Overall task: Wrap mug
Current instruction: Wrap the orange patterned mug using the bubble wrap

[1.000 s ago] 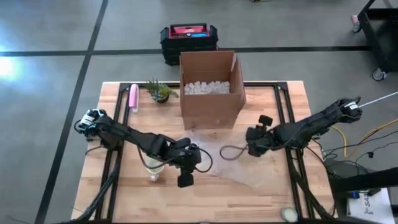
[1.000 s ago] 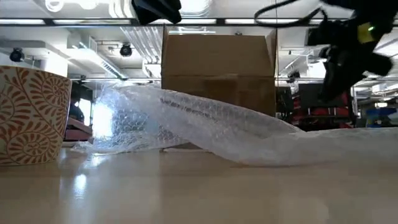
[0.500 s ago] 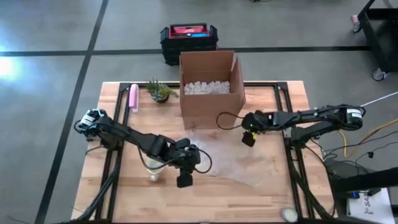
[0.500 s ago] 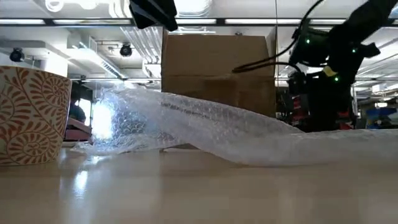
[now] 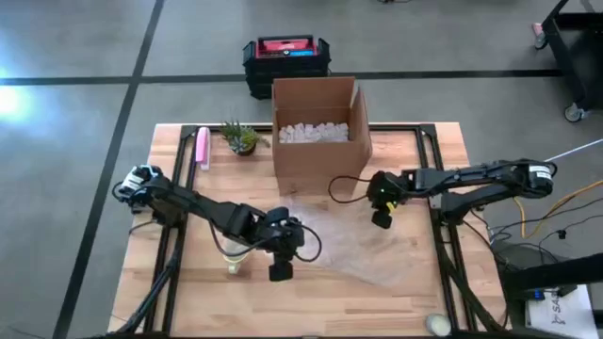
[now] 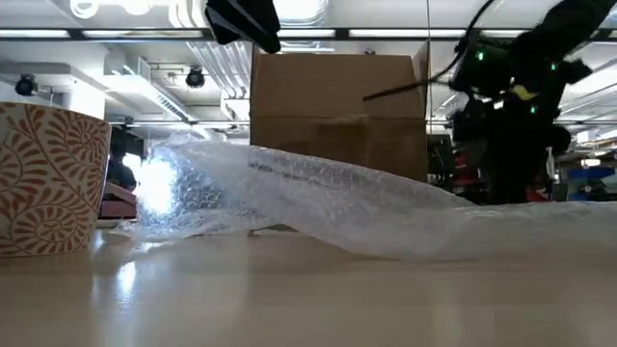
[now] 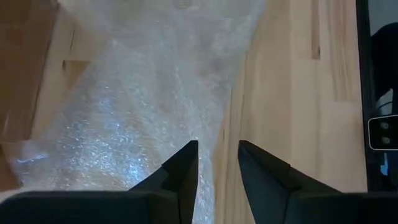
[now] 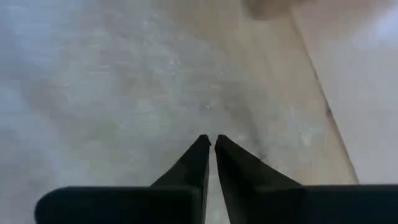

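Closest in the low view, the orange-and-white patterned ceramic mug (image 6: 46, 180) sits upright at about 9 o'clock on the wooden table (image 5: 405, 292), touching nothing, with the crumpled clear bubble wrap sheet (image 6: 337, 198) spread out just beside it. The left gripper (image 7: 214, 163) hangs over the wrap's near edge, fingers a bit apart, gripping nothing. Further back, the right gripper (image 5: 381, 219) has reached in from 3 o'clock and dipped toward the wrap's far edge, fingers pinched together; hard to say if it's touching the wrap. Looks like setup for a fold, wrapping not started. The brown cardboard box (image 5: 318, 132) stands at 12 o'clock.
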Controlling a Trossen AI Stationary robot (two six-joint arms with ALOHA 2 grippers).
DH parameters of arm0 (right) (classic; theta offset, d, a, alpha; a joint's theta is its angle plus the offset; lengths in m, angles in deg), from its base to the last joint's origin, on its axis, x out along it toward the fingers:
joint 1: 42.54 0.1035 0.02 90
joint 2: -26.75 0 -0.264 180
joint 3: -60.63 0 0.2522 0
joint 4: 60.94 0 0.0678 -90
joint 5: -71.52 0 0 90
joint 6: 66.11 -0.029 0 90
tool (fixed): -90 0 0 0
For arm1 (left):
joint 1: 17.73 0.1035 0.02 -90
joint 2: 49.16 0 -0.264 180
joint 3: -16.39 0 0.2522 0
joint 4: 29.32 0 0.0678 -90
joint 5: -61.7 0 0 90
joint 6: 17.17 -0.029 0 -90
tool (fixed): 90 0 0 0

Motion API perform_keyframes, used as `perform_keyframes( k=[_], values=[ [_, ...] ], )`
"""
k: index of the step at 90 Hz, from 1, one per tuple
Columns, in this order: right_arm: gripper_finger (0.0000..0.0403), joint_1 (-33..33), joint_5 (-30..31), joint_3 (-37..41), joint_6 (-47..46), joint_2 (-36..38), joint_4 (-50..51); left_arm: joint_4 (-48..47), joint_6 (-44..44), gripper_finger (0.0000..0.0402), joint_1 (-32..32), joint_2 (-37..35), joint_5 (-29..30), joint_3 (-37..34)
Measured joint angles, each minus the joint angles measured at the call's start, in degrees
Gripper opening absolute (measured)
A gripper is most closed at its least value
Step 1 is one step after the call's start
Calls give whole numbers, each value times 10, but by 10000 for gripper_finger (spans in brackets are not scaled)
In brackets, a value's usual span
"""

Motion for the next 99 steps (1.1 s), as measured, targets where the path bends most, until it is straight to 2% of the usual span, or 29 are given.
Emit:
perform_keyframes(
  k=[23, 39, 61, 74, 88, 99],
  values=[
    [3, 110, 74, -55, -37, 104, 48, 1, 0, 105, 0, 0, 2, 0],
    [33, 109, 155, -37, -109, 123, 63, 6, 0, 110, 0, 0, 21, 0],
    [155, 27, 175, 25, -137, 65, 15, 18, -4, 102, 0, 0, 21, 0],
    [209, -14, 135, 53, -136, 15, -78, 18, -15, 98, 0, 0, 21, 0],
    [238, -26, 126, 64, -127, -61, -130, 18, -15, 102, 0, 0, 21, 0],
    [224, -26, 132, 63, -115, -115, -157, 18, -15, 107, 0, 0, 21, 0]
  ],
)
